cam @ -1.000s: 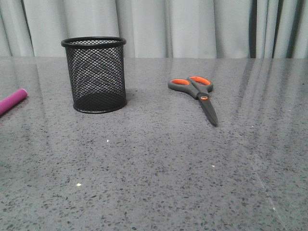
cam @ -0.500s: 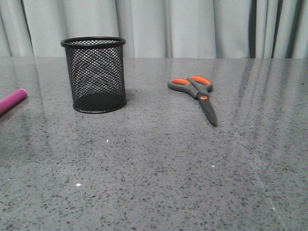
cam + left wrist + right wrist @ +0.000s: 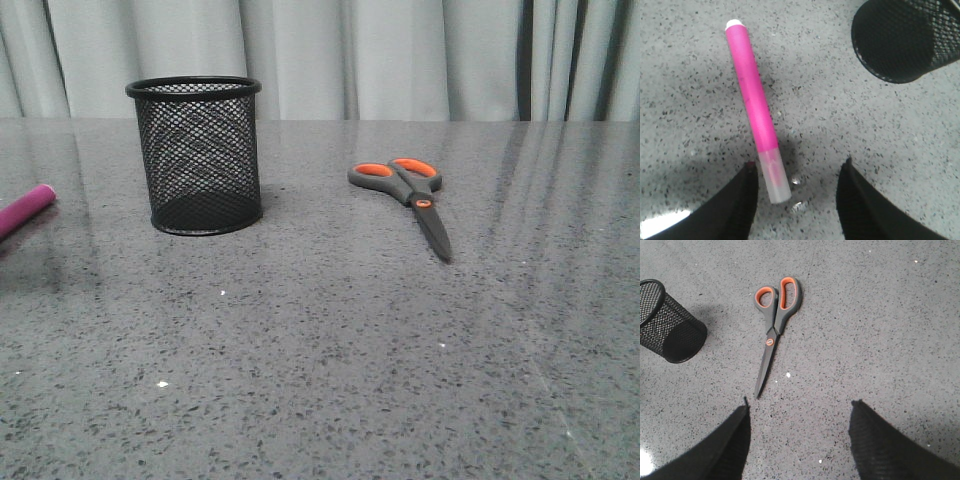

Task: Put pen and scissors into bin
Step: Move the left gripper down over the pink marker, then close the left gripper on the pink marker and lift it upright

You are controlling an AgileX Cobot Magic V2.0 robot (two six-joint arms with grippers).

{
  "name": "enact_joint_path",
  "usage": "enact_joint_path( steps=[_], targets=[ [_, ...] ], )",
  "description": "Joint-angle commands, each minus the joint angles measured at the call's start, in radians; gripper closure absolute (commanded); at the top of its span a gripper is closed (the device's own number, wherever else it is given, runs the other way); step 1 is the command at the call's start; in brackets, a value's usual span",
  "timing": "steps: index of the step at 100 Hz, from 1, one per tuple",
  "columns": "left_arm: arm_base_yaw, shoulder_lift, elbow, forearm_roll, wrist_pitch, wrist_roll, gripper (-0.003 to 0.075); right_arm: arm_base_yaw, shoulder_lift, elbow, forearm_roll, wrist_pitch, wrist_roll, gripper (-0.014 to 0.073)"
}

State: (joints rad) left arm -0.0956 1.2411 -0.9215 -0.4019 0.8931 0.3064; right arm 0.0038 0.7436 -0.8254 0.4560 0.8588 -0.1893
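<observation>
I see the black wire-mesh cylindrical cup (image 3: pixel 195 155) upright on the grey speckled stone-look table (image 3: pixel 330 350), pale curtain (image 3: pixel 400 55) behind. Dark grey scissors with orange-lined loops (image 3: pixel 408 200) lie flat and closed to the cup's right, well apart, blades toward me. Thick magenta marker pen (image 3: pixel 756 110) lies flat at the table's left edge, whitish end between the left gripper (image 3: pixel 797 177) fingers. Left jaws part open, holding nothing. Right gripper (image 3: pixel 800 412) also part open and empty, scissors tip near its fingers. No legible writing anywhere.
</observation>
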Motion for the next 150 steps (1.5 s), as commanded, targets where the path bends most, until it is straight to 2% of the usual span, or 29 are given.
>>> enact_joint_path(
  steps=[1,57,134,150],
  targets=[
    [-0.001,0.017,-0.053,-0.033,-0.041,0.005,0.0385,-0.008,0.003,-0.036,0.023,-0.050,-0.016,0.0201],
    [-0.002,0.226,-0.201,0.036,-0.006,0.009,0.0385,-0.008,0.003,-0.036,0.023,-0.056,-0.025,0.0201],
    [-0.002,0.300,-0.203,0.058,-0.033,0.009,0.0385,-0.008,0.004,-0.036,0.023,-0.063,-0.025,0.0201],
    [-0.025,0.300,-0.203,0.110,-0.031,0.005,0.0385,-0.008,0.004,-0.036,0.023,-0.063,-0.025,0.0201]
  ],
)
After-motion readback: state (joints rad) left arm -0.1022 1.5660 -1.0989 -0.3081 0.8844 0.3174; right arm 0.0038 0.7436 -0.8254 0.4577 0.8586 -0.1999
